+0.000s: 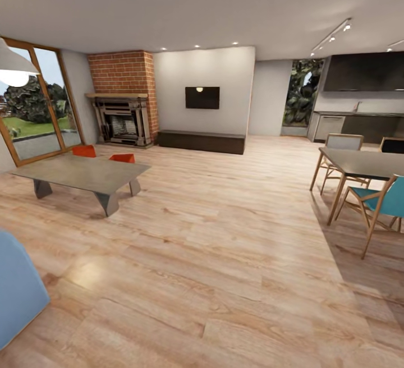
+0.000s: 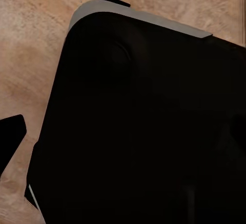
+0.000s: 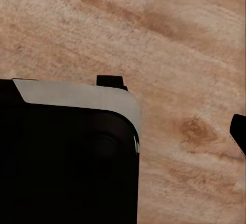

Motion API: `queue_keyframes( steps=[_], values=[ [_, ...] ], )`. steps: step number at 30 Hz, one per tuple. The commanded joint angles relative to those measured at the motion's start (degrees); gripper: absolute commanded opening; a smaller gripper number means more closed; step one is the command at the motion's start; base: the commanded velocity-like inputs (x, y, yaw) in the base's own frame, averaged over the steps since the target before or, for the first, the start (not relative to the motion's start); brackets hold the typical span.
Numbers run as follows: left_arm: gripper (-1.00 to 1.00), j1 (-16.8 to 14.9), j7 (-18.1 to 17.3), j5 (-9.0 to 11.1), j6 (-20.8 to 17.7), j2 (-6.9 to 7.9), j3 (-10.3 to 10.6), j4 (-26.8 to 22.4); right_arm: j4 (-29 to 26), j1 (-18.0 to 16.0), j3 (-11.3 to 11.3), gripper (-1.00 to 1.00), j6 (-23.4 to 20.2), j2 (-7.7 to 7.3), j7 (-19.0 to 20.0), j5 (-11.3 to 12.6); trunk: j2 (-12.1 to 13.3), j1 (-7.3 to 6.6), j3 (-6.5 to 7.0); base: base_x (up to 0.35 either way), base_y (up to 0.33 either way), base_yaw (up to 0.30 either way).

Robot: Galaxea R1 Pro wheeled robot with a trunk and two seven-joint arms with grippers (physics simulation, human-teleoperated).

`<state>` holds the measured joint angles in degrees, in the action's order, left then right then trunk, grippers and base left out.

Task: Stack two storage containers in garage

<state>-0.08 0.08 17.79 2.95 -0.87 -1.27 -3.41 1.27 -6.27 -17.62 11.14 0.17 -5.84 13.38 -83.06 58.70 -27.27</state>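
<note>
Close to me, my two wrist cameras look down at the light wood floor (image 3: 169, 39) and at a big black shape, which I think is my own base (image 2: 143, 131). In the left wrist view a dark tip pokes in at the edge, and another shows in the right wrist view. These may be my fingers, but I cannot tell if either gripper is spread wide or pressed together.

Looking out from my head, a blue sofa corner (image 1: 17, 295) sits right beside me. A bit farther is the low coffee table (image 1: 84, 173). Just behind it peek two orange-red shapes, one (image 1: 83, 150) near the glass doors (image 1: 35, 104) and one (image 1: 122, 157) just beside it. I think these are the two storage containers, still in the living room. The table hides most of them.

To my right stands a dining table (image 1: 365, 163) with chairs. Farthest away are the brick fireplace (image 1: 123, 99) and a dark screen (image 1: 202, 97) on the wall.

I guess each bin is stiff and light since it looks empty, but it is very wide. I would grab it with both arms, one on each short wall, and squeeze evenly so it does not slip or tip.
</note>
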Motion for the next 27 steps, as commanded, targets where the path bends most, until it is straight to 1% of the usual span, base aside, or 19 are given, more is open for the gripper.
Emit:
queue_keyframes(
  steps=[1, 21, 27],
  values=[
    [1.0, 0.0, 0.0, 0.2, 0.1, -0.01, -0.1, 0.0, 0.1, -0.1, -0.5, 1.0, 0.3, 0.04, 0.0, 0.5, 0.0, 0.03, -0.05, 0.322, 0.0, 0.0],
    [1.0, 0.0, 0.0, 0.2, 0.1, -0.01, 0.0, 0.0, 0.1, -0.1, -0.5, 1.0, 0.3, 0.09, -0.1, 0.5, 0.0, 0.03, -0.05, 0.322, 0.0, 0.0],
    [1.0, 0.0, 0.0, 0.3, 0.1, 0.06, 0.0, 0.0, 0.1, -0.1, -0.4, 1.0, 0.3, 0.01, 0.5, 0.4, 0.0, 0.03, -0.05, 0.322, 0.0, 0.0]
  ],
)
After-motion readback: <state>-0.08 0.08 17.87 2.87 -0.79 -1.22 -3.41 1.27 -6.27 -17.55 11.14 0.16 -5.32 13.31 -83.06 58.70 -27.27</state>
